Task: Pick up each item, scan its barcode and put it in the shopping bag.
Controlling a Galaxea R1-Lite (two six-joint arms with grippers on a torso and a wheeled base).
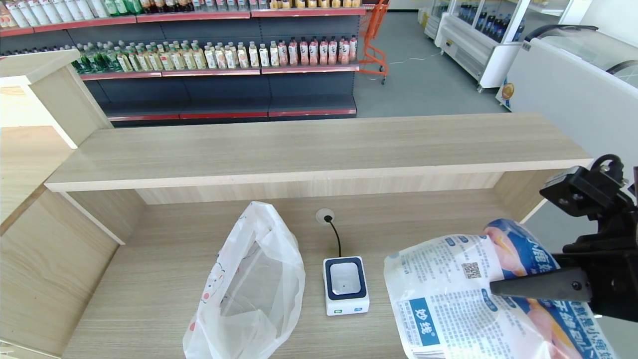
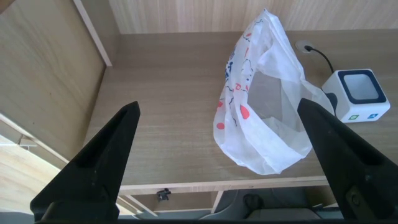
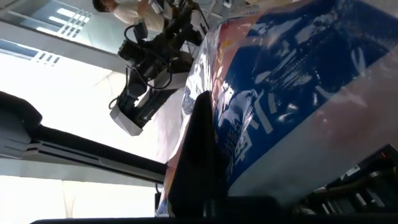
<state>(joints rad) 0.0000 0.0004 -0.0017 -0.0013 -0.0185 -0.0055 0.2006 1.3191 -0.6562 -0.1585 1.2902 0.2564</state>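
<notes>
A large blue and white food packet (image 1: 463,304) hangs over the right side of the counter, printed back facing up, just right of the scanner. My right gripper (image 1: 523,288) is shut on its right part; the wrist view shows one dark finger (image 3: 196,162) pressed against the packet (image 3: 298,93). The white barcode scanner (image 1: 346,285) sits mid-counter with its cable running back to a grommet (image 1: 325,216). A translucent white shopping bag (image 1: 249,284) stands open to the scanner's left. My left gripper (image 2: 224,155) is open, held above the counter on the near side of the bag (image 2: 264,106), nothing between its fingers.
The wooden counter (image 1: 164,259) has a raised ledge (image 1: 309,149) at the back and a side wall (image 1: 45,269) on the left. Bare counter lies left of the bag. Store shelves with bottles (image 1: 219,55) and freezers (image 1: 573,75) stand beyond.
</notes>
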